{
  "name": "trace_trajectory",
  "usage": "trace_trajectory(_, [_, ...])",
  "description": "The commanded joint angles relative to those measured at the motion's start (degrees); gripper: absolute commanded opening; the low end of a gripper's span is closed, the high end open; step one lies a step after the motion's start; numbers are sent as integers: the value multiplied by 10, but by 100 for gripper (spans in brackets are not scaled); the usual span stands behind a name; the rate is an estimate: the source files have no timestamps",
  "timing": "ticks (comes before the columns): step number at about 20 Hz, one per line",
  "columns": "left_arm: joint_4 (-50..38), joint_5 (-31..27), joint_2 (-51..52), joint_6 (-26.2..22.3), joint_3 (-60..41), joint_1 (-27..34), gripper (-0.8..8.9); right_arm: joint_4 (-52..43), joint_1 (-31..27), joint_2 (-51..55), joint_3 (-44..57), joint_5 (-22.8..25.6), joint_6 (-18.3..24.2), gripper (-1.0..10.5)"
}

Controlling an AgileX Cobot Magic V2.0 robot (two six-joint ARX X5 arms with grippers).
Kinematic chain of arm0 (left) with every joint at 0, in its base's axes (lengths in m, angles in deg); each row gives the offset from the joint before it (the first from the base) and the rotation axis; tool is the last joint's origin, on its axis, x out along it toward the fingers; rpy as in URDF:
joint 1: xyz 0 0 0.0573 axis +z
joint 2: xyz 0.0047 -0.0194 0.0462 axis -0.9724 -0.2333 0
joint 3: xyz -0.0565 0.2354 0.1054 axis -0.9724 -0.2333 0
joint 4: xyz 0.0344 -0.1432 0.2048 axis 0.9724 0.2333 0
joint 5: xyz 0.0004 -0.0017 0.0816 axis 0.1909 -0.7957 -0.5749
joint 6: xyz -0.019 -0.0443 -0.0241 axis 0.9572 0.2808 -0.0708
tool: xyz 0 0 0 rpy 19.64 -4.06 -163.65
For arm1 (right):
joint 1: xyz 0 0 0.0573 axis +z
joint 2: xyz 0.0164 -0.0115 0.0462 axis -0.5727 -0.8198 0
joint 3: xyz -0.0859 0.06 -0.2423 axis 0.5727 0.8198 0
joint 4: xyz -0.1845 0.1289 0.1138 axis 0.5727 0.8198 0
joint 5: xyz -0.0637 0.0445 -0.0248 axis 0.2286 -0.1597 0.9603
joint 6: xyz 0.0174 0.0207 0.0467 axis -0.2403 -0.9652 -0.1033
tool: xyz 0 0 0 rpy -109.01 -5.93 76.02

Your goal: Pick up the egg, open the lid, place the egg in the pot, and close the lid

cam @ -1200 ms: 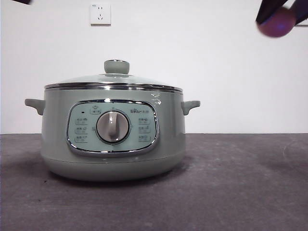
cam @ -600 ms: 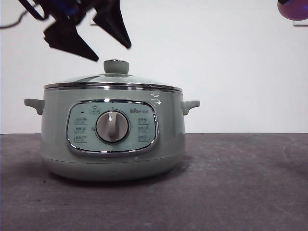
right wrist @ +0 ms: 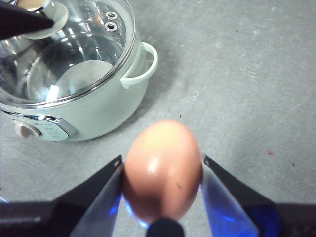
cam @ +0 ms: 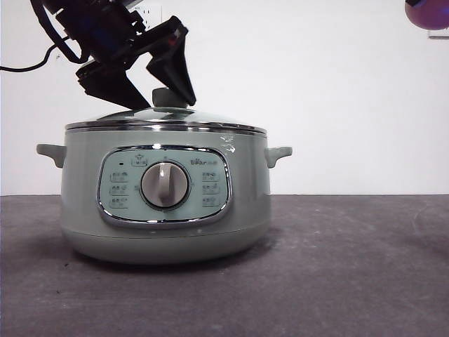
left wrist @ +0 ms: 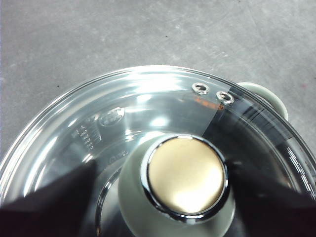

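We have the left claw (cam: 160, 90) spread apart astride the knob (left wrist: 185, 177) of the lid (cam: 165, 119), which sits on the pot (cam: 165, 203), ready to lift. The right claw (right wrist: 163, 170), clamped on the egg (right wrist: 163, 168), waits high beside the pot above the desk (cam: 351, 267).

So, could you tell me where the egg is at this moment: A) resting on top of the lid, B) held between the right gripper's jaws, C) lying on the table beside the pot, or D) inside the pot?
B: the right wrist view shows the egg clamped in the right gripper, above the table and away from the pot, whose lid is on.
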Motion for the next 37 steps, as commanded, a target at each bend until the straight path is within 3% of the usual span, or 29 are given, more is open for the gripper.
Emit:
trace_trajectory(1, [-5, -1, -2, 3, 0, -2, 114, -5, 1, 2, -1, 0, -5, -16])
trace_trajectory(4, [-3, -1, -2, 3, 0, -2, -3, -5, 1, 2, -1, 0, -5, -16])
trace_trajectory(19, [11, 1, 39, 7, 17, -2, -8, -5, 1, 2, -1, 0, -5, -16])
trace_trajectory(25, [103, -2, 85, 7, 101, -2, -8, -20, 1, -2, -1, -2, -5, -16])
trace_trajectory(30, [174, -11, 191, 18, 132, 0, -8, -97, 2, -42, -1, -62, -6, -17])
trace_trajectory(37, [310, -68, 352, 19, 132, 0, -8, -205, 75, -219, -63, -76, -8, -17])
